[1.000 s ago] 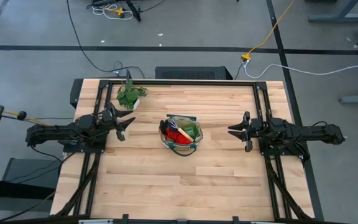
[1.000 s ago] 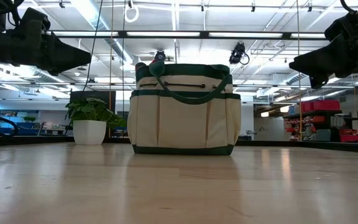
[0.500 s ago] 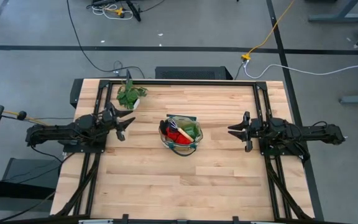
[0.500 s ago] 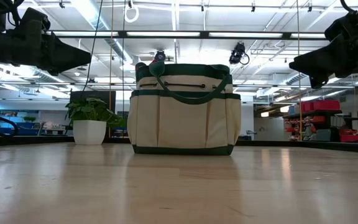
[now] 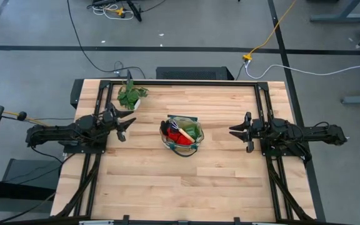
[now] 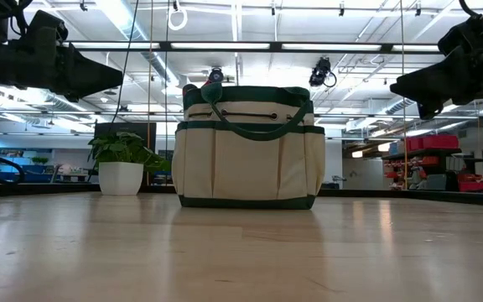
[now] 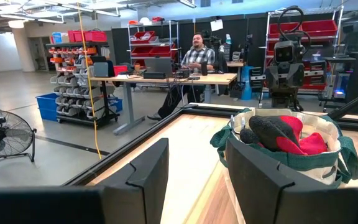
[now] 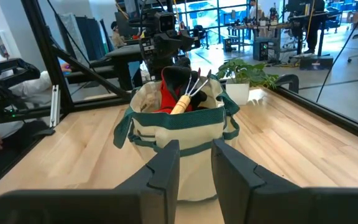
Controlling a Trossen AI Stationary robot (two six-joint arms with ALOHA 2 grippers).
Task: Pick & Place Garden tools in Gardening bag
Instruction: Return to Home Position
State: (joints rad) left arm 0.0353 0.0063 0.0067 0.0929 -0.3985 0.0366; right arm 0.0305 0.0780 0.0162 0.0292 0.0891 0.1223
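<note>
The cream gardening bag with dark green trim (image 5: pixel 181 134) stands upright on its base at the table's middle; it also shows in the low view (image 6: pixel 248 147). Inside it are the black-and-red gloves (image 7: pixel 281 134), the wooden-handled hand rake (image 8: pixel 186 98) and a bright green item (image 5: pixel 193 131). The pruning shears are hidden. My left gripper (image 5: pixel 130 127) hovers open and empty left of the bag, raised above the table. My right gripper (image 5: pixel 233 132) hovers open and empty right of the bag.
A small leafy potted plant in a white pot (image 5: pixel 130 97) stands at the far left of the table. Black rails (image 5: pixel 186 82) frame the table's far, left and right sides. A person sits at a desk (image 7: pixel 197 53) in the room beyond.
</note>
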